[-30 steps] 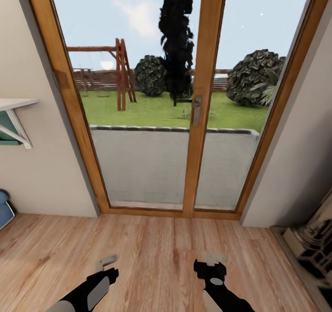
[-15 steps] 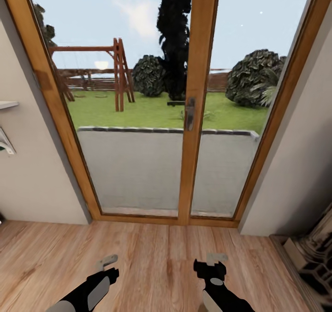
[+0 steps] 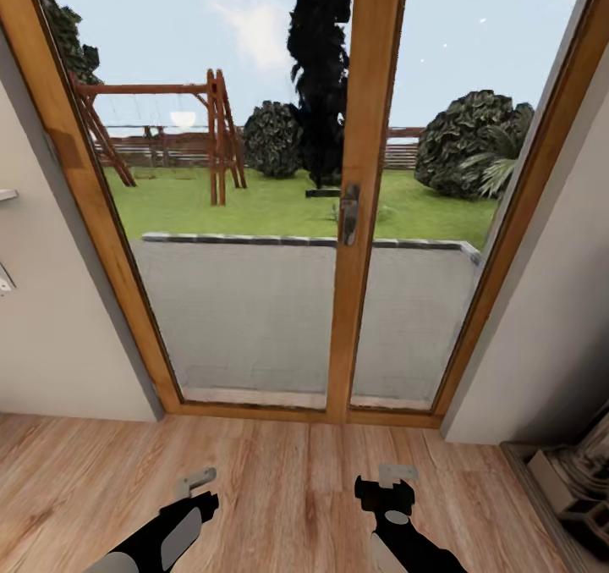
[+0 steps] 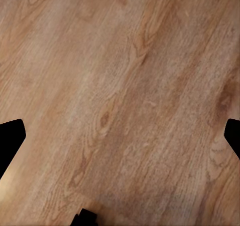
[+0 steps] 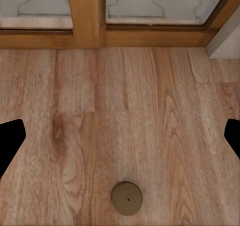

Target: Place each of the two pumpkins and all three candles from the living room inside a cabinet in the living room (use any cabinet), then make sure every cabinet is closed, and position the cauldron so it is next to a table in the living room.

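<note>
The pumpkins, cabinet and cauldron are out of view. Low in the head view, my left gripper and right gripper hover over a wooden floor, both empty. In the left wrist view the left gripper has its dark fingertips spread to the picture's edges over bare planks. The right gripper is spread just as wide, with its fingertips over planks near the door sill.
A wood-framed glass double door with a metal handle stands straight ahead, with a garden beyond. Grey walls flank it. A stone-like ornate object sits at the floor's right edge. A small round candle stands on the floor.
The whole view has shifted: the door frame and left wall shelf slid left and the shelf is nearly gone, so the camera moved. Both arms keep the same pose.
</note>
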